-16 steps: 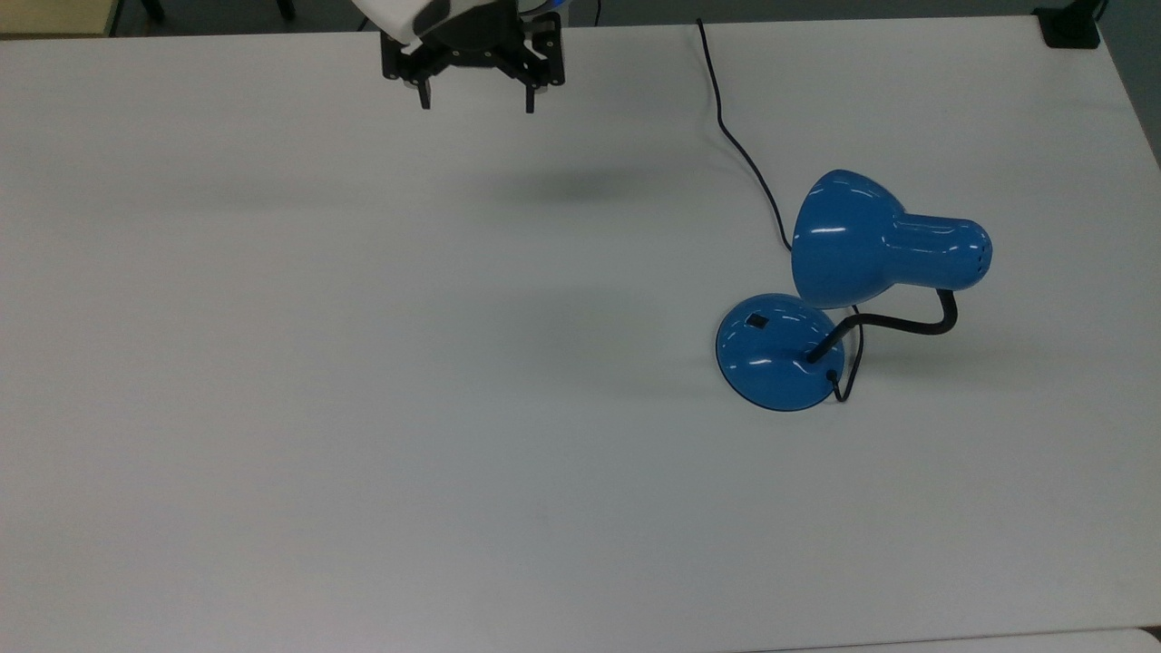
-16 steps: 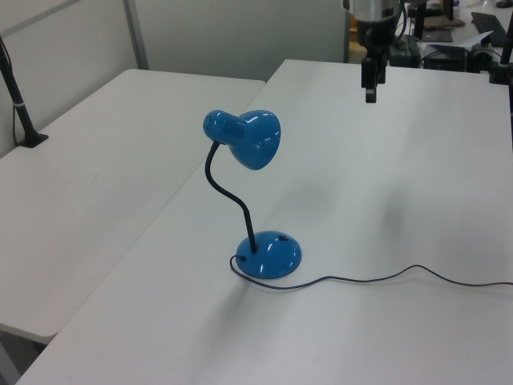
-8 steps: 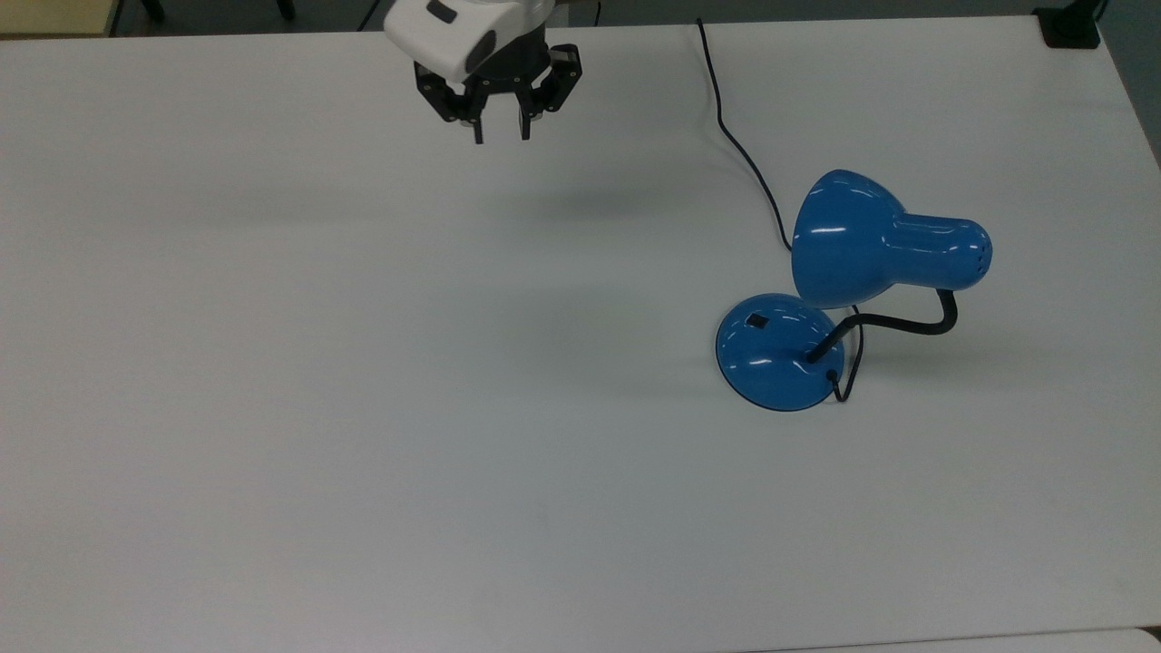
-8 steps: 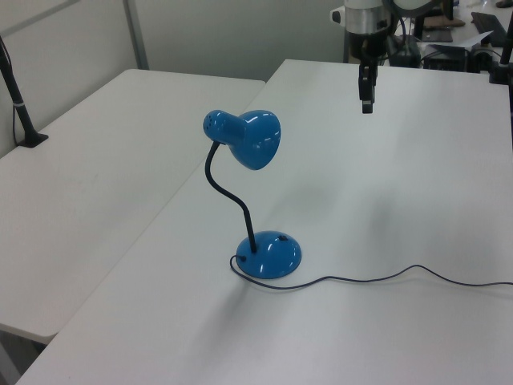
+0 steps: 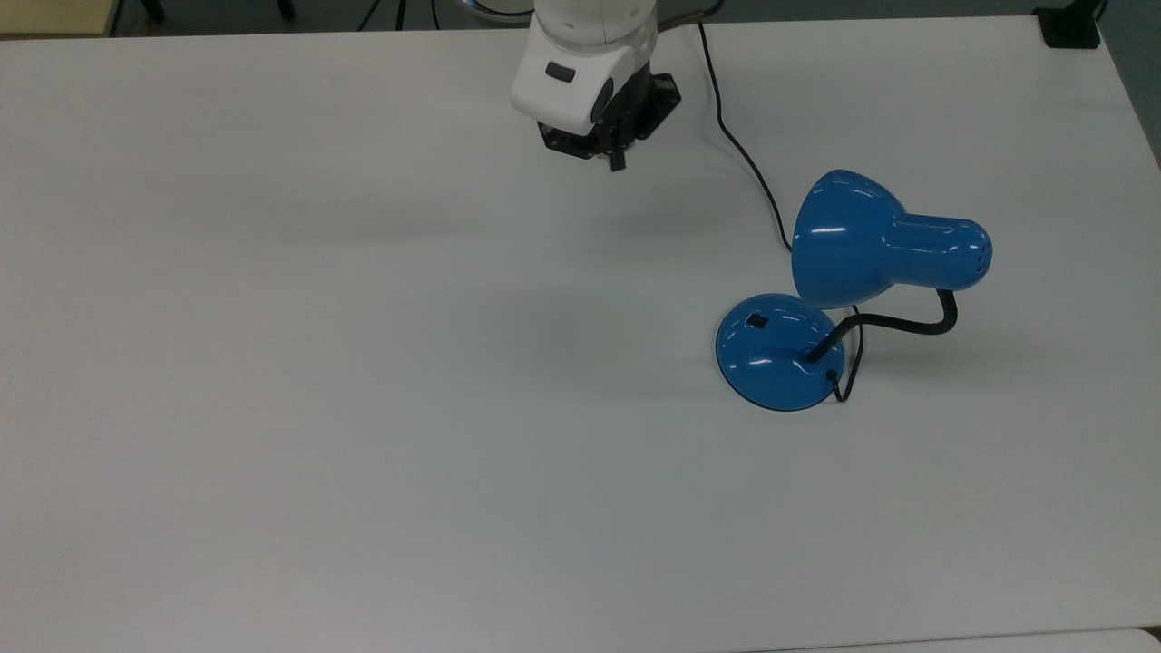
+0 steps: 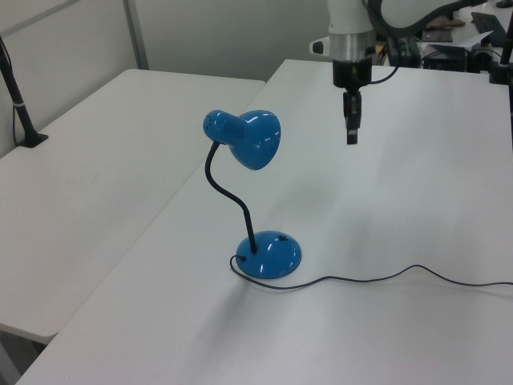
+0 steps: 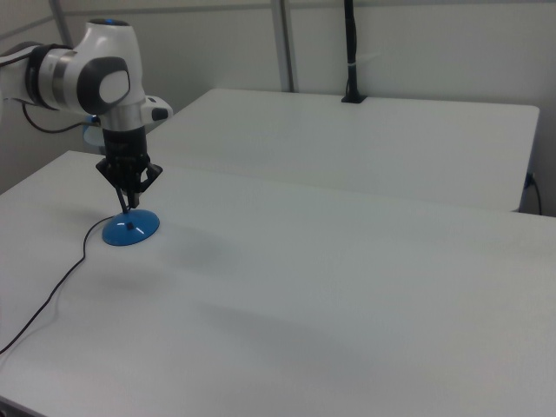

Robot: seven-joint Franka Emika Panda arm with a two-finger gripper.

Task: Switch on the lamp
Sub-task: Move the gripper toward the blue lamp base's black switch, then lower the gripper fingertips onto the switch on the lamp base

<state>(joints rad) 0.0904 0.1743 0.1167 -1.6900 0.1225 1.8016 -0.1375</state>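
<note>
The lamp stands on the white table (image 5: 363,408): a glossy blue shade (image 5: 853,238), a black gooseneck (image 5: 907,325) and a round blue base (image 5: 775,355) carrying a small black switch (image 5: 757,319). The left view shows the shade (image 6: 255,138) above the base (image 6: 270,255). My gripper (image 5: 617,163) hangs shut with nothing in it, well off to the top view's upper left of the base. It points down above the table in the left view (image 6: 351,136). In the right view the gripper (image 7: 129,206) lines up just over the blue base (image 7: 130,229).
The lamp's black cord (image 5: 739,150) runs from the table's far edge past the gripper's right side in the top view to the base. It trails along the table in the left view (image 6: 385,278). A second white table (image 6: 104,160) stands beside this one.
The gripper has travelled to the top view's right and toward the lamp, coming lower. Its fingers went from wide apart to shut. The lamp has not moved.
</note>
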